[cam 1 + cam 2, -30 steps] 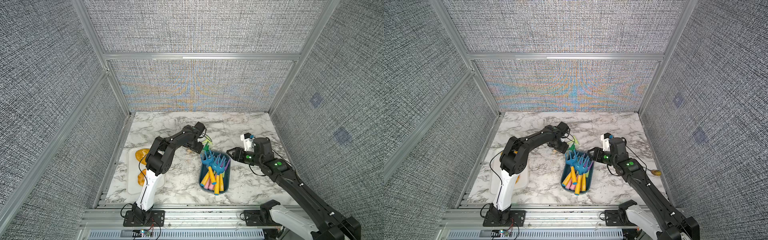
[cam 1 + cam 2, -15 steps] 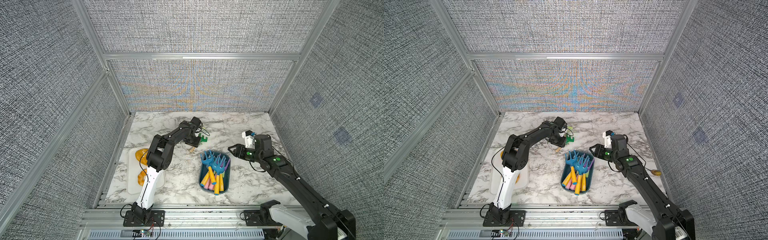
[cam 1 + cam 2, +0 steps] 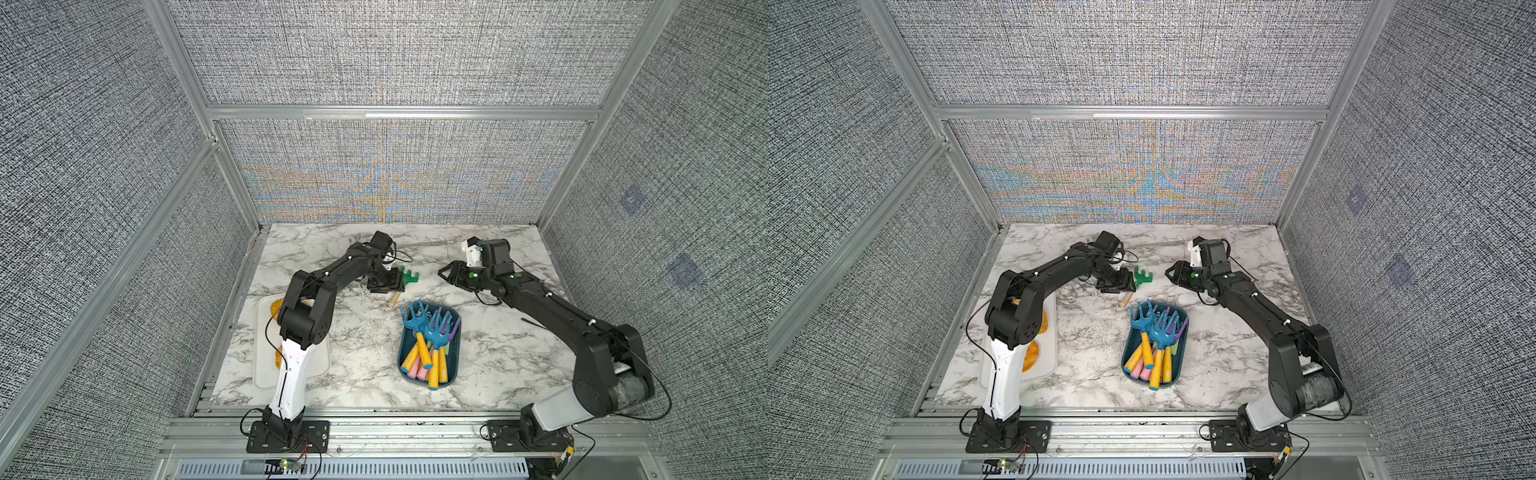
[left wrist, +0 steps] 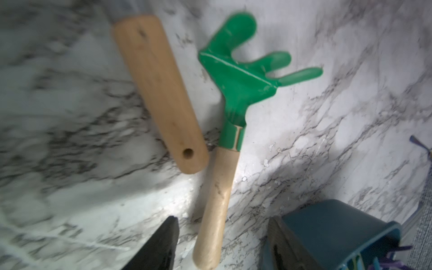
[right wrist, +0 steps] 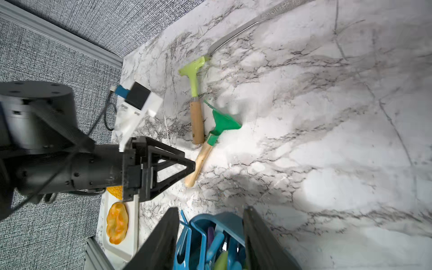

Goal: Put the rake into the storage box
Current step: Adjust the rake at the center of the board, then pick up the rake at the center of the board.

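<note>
The rake (image 3: 409, 277) (image 3: 1143, 276) has a green head and a wooden handle. It lies flat on the marble, just beyond the far end of the storage box (image 3: 456, 353) (image 3: 1181, 357). In the left wrist view my left gripper (image 4: 222, 219) (image 3: 392, 286) is open and straddles the rake's handle (image 4: 219, 198), with a gap on each side. My right gripper (image 3: 445, 276) (image 5: 211, 209) hangs open and empty to the right of the rake (image 5: 224, 122). The storage box (image 5: 217, 221) holds several blue rakes (image 3: 428, 332).
A second tool with a pale green head (image 5: 195, 77) and a wooden handle (image 4: 161, 93) lies beside the rake. A long metal utensil (image 5: 245, 25) lies farther back. A white tray (image 3: 259, 374) with orange food sits at the left edge under the left arm.
The left gripper swung toward the back, over the rake's handle. The right gripper drifted back and to the left, away from the box.
</note>
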Action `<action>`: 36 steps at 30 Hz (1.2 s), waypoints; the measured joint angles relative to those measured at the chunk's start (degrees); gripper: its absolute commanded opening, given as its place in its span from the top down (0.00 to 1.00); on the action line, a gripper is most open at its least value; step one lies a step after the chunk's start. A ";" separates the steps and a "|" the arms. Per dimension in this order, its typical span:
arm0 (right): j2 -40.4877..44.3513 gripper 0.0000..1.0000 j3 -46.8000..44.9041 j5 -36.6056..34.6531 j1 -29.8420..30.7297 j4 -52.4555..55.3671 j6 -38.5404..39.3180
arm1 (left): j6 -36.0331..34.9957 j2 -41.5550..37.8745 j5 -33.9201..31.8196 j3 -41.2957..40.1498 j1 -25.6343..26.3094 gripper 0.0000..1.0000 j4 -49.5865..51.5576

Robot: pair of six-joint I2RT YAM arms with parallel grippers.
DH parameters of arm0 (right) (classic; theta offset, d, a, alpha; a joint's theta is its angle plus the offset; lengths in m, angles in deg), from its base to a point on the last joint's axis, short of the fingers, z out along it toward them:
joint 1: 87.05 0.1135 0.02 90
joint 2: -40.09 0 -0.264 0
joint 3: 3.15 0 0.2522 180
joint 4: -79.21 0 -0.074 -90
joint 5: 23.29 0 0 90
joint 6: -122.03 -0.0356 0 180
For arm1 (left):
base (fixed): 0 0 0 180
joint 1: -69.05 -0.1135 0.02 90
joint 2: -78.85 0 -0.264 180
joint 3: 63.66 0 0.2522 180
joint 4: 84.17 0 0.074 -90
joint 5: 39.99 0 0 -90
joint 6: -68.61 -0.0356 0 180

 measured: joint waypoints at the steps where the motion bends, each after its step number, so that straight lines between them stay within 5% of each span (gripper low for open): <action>1: -1.73 0.52 1.79 0.00 0.81 0.13 0.24 | 0.63 -0.79 0.00 -0.55 -0.92 0.31 -0.20; 10: -10.23 0.53 10.21 -3.32 5.79 2.91 1.70 | 2.34 3.76 -2.16 7.89 -4.07 0.28 3.54; 26: -4.11 0.53 4.83 -10.88 6.16 5.90 3.13 | 2.95 18.64 -9.97 28.92 -2.80 0.27 14.43; 31: -1.57 0.53 3.19 -11.34 5.84 6.08 3.32 | 2.82 21.24 -14.14 32.22 -1.29 0.31 15.26; 36: -0.13 0.53 2.12 -11.74 5.64 6.49 3.39 | 3.06 23.43 -19.15 35.67 -0.85 0.46 17.25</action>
